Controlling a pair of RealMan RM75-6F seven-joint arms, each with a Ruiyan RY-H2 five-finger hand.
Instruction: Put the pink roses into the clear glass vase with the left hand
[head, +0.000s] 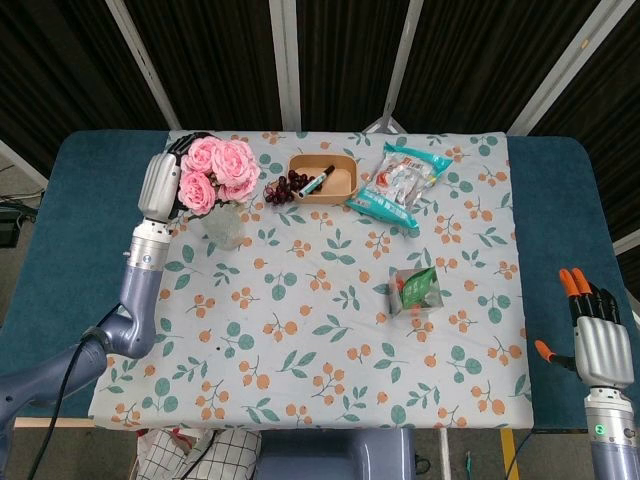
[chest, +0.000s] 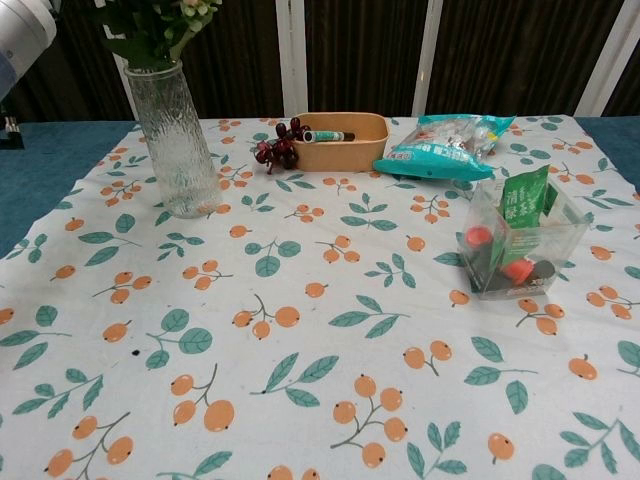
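The pink roses (head: 215, 172) stand with their stems down inside the clear ribbed glass vase (head: 225, 226) at the table's back left. My left hand (head: 160, 186) is against the bunch's left side, its dark fingers curled around the roses just above the vase's rim. In the chest view the vase (chest: 180, 140) stands upright with green leaves (chest: 160, 25) bunched at its mouth; the blooms are cut off by the frame's top, and only my white left arm (chest: 22, 30) shows. My right hand (head: 600, 335) hangs off the table's right edge, fingers apart and holding nothing.
A tan tray (head: 345, 185) with a marker stands behind the middle, with dark grapes (head: 285, 188) at its left. A teal snack bag (head: 400, 183) lies to its right. A clear box (head: 415, 290) holding a green packet sits right of centre on the fruit-print cloth (head: 300, 330).
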